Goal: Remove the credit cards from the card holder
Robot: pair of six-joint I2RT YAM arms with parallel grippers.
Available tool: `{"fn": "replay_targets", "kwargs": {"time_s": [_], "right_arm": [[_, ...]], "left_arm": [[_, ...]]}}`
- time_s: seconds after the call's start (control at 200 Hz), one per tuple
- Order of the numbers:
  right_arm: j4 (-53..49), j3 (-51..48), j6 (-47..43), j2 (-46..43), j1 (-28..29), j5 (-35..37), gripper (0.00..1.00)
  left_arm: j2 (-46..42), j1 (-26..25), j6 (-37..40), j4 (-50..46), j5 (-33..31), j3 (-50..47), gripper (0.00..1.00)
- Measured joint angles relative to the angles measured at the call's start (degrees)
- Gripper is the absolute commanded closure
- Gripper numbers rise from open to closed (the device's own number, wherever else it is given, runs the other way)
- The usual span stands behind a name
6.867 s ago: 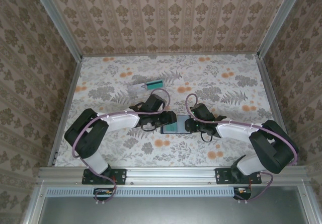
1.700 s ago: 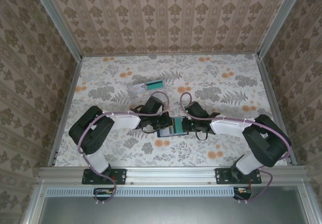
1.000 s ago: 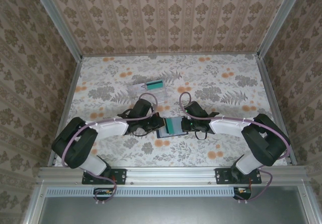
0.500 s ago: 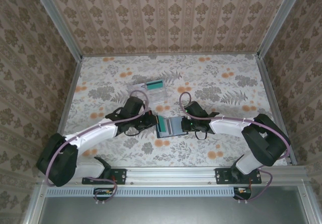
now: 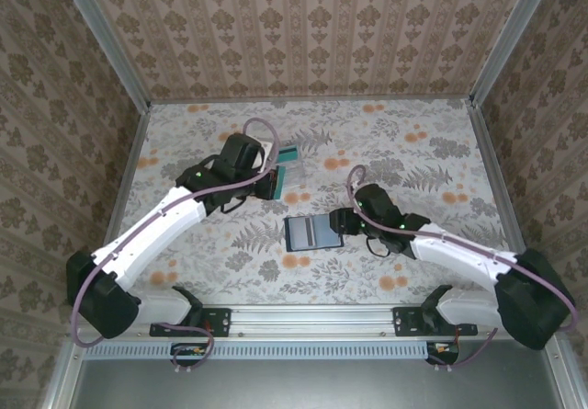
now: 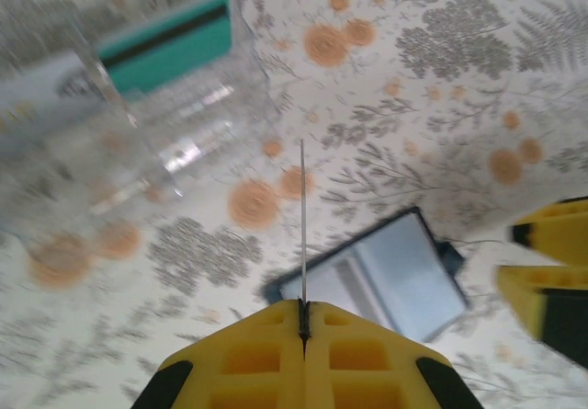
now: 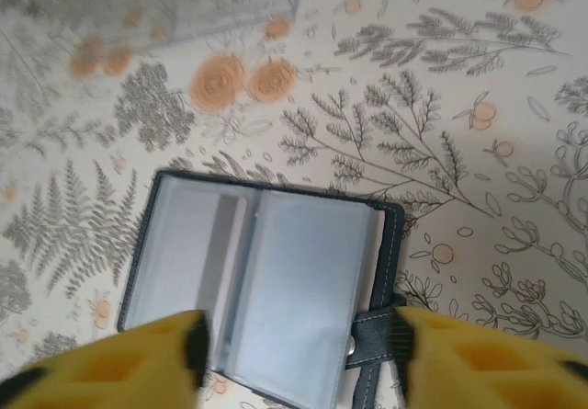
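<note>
The card holder [image 5: 312,232] lies opened flat on the worktop [image 5: 432,152], about midway between the left and right edges and nearer the near edge than the far one. We see a thin navy rim framing two smooth grey-blue panels [image 7: 266,280], with a narrow shaded fold between them. A short navy strap [image 7: 367,354] with a small metal snap pokes out at one side.

Our right hand [image 7: 300,335] hovers at that strap side, its blocky yellow fingers [image 7: 459,358] spread wide with nothing between them; it is open, one finger above a panel and the other beside the strap. From above, it sits at the holder's right edge [image 5: 346,222].

Our left hand [image 6: 303,322] is closed, its two yellow fingers pressed together on a credit card [image 6: 302,225]. We see the card edge-on, as a hair-thin straight line rising from the pinch. From above, this hand [image 5: 269,185] is left of the worktop's middle and farther from the near edge than the holder, well apart from it.

Just beside the left hand stands a clear box [image 6: 138,106], rectangular, glossy and see-through, so the worktop's print of orange blossoms and grey ferns shows through its walls. In it rests a second card [image 6: 165,46], a flat teal-green rectangle with a dark stripe along one long edge.
</note>
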Motion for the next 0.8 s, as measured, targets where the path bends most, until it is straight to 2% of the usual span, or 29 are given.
{"fn": "replay_targets", "kwargs": {"time_s": [0.065, 0.12, 0.14, 0.285, 0.485, 0.8], "right_arm": [[0.63, -1.53, -0.17, -3.26, 0.0, 1.11, 0.17], [1.03, -3.06, -0.07, -6.12, 0.0, 2.21, 0.03], [1.05, -3.54, 0.09, -7.02, -0.02, 2.71, 0.0], [1.01, -6.23, 0.13, -13.09, -0.11, 5.84, 0.0], [0.57, -7.15, 0.42, -16.61, -1.27, 8.31, 0.0], [0.31, -8.15, 0.63, -19.02, -2.29, 8.85, 0.0]], "left_arm": [[1.29, 0.0, 5.6, -0.96, -2.21, 2.03, 1.0], [2.78, 0.0, 10.45, -1.6, -4.04, 3.96, 1.0], [3.28, 0.0, 11.91, -1.73, -4.55, 4.57, 1.0], [8.13, 0.0, 23.1, -2.84, -7.61, 9.94, 1.0], [17.49, 0.04, 36.3, -6.45, -10.43, 18.08, 1.0], [28.11, 0.2, 50.9, -8.48, -15.8, 24.17, 1.0]]}}
